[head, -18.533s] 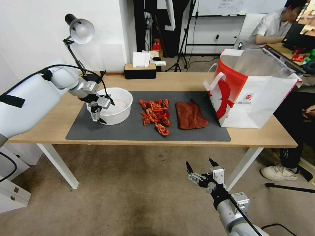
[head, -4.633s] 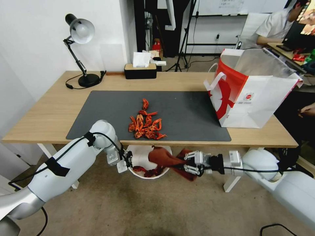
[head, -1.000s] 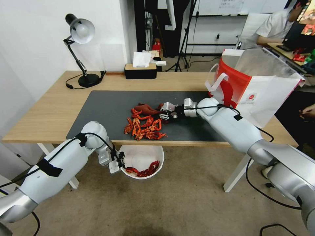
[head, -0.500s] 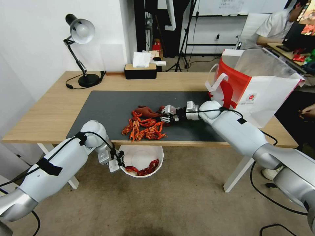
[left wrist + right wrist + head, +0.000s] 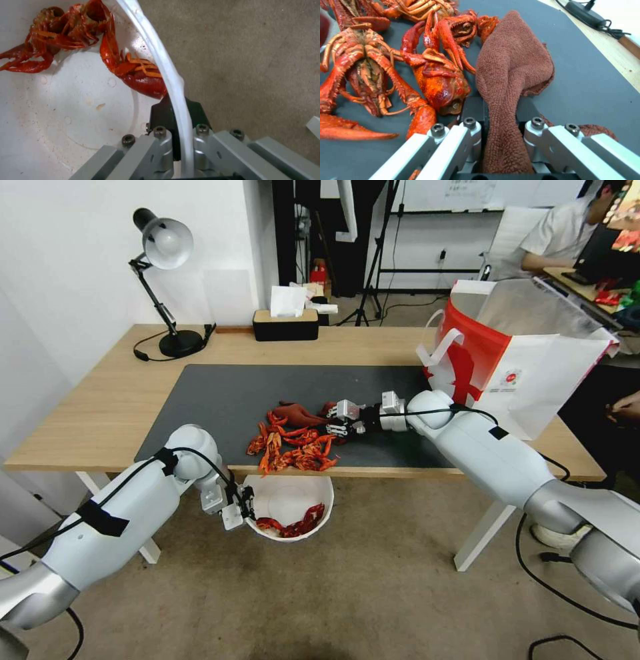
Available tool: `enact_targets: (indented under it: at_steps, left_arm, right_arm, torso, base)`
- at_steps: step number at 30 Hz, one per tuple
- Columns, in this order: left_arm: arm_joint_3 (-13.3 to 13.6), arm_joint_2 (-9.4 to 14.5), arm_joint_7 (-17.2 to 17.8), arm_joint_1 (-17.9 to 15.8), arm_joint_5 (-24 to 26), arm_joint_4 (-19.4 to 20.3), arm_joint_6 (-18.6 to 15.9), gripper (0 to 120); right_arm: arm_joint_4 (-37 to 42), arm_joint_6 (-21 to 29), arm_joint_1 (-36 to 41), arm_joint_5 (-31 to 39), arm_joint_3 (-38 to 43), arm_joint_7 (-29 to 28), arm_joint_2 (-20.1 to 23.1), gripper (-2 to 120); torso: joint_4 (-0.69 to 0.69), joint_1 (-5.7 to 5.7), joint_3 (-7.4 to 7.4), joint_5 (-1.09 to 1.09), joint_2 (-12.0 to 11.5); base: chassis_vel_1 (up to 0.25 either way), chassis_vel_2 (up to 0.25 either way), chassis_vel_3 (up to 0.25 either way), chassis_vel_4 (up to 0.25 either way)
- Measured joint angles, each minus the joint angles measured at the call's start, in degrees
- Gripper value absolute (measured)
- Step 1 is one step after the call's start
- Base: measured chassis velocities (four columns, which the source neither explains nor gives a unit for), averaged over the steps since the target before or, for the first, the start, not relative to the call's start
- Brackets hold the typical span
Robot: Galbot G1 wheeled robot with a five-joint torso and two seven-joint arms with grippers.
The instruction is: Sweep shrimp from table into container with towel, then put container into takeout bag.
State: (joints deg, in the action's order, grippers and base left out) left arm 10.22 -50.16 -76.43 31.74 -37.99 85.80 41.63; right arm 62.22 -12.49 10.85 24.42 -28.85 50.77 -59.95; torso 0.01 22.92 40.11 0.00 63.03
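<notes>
A pile of red-orange shrimp [image 5: 293, 441] [image 5: 386, 62] lies on the dark mat by the table's front edge. My right gripper [image 5: 339, 420] [image 5: 500, 107] is shut on the rust-brown towel [image 5: 301, 413] [image 5: 511, 72], which rests just behind the pile. Below the table edge my left gripper [image 5: 241, 507] [image 5: 175, 112] is shut on the rim of the white container [image 5: 288, 499] [image 5: 66, 100]. A few shrimp [image 5: 293, 527] [image 5: 133, 72] lie inside it. The takeout bag [image 5: 520, 363] stands open at the table's right end.
A desk lamp [image 5: 163, 280] stands at the back left of the wooden table [image 5: 93, 407]. A black tissue box [image 5: 285, 321] sits at the back edge. The dark mat [image 5: 220, 393] covers the table's middle. A person sits at a desk behind the bag.
My right gripper has drawn the towel toward the table's front edge, pushing the shrimp pile closer to it. The left gripper and container have moved from the tabletop to below the edge.
</notes>
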Motion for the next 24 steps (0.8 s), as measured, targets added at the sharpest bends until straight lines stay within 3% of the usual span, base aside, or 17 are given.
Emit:
enact_targets:
  at_steps: [10, 24]
  left_arm:
    - [-0.03, 1.84, -0.05, 0.36, 0.82, 0.87, 0.03, 0]
    - [-0.62, 2.39, 0.93, 1.91, -0.87, 3.26, 1.24, 0]
  right_arm:
    - [1.36, 0.15, 0.84, 0.24, 0.39, 0.0, 0.75, 9]
    - [4.67, 1.91, 1.82, 0.4, 0.43, -0.16, 2.14, 9]
  torso:
    - [0.0, 0.0, 0.0, 0.0, -0.01]
    - [0.0, 0.0, -0.01, 0.0, -0.01]
  base:
    - [0.0, 0.0, 0.0, 0.0]
    - [0.0, 0.0, 0.0, 0.0]
